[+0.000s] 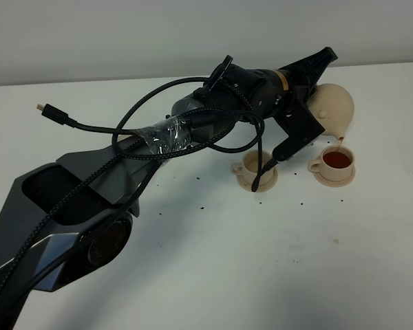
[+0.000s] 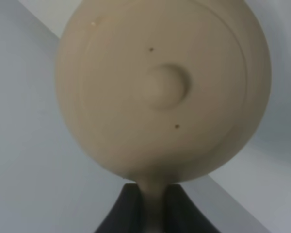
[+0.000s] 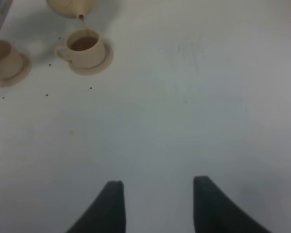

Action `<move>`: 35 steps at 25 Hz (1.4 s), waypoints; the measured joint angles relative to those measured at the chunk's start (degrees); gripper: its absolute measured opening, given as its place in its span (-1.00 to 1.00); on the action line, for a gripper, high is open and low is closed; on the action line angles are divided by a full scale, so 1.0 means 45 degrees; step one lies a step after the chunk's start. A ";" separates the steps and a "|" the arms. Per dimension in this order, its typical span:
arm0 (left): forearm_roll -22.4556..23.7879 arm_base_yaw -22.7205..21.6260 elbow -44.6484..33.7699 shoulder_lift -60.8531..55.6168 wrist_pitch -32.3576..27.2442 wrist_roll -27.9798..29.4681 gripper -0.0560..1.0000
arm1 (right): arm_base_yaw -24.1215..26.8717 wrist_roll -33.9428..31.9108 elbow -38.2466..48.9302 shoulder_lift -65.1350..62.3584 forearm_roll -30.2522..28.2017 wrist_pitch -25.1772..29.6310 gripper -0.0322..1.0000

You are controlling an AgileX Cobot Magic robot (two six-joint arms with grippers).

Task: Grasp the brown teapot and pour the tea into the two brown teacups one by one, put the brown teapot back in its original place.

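My left fingers (image 2: 115, 216) are shut tight on the handle of the brown teapot (image 1: 334, 104). It hangs tipped, spout down, right over the tea-filled teacup (image 1: 337, 161). The other teacup (image 1: 255, 165) looks empty and sits just beside it, toward my left arm. My right fingers (image 3: 109, 204) are spread wide over the tabletop (image 1: 261, 261), well apart.

White table (image 1: 275, 268) — two cup saucers (image 1: 248, 184) (image 1: 334, 182), dark specks (image 1: 302, 203) scattered.
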State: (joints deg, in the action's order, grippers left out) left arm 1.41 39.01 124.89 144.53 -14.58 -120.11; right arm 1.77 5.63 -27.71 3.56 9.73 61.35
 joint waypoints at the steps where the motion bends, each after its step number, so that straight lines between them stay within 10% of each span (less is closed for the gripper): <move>1: 0.0000 0.0000 0.0000 0.0000 -0.0014 0.0028 -0.65 | 0.0000 0.0000 0.0000 0.0000 0.0000 0.0000 -0.28; 21: -0.0104 0.0000 0.0000 0.0000 -0.0827 0.1582 -0.65 | 0.0000 0.0000 0.0000 0.0000 0.0000 0.0000 -0.28; 35: -0.0090 0.0000 0.0009 -0.0815 -0.2062 0.6608 -0.65 | 0.0000 0.0000 0.0000 0.0000 0.0000 0.0000 -0.28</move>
State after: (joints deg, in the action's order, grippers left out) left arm 1.01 39.01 124.93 140.86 -23.86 -90.38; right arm 1.77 5.63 -27.71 3.56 9.73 61.35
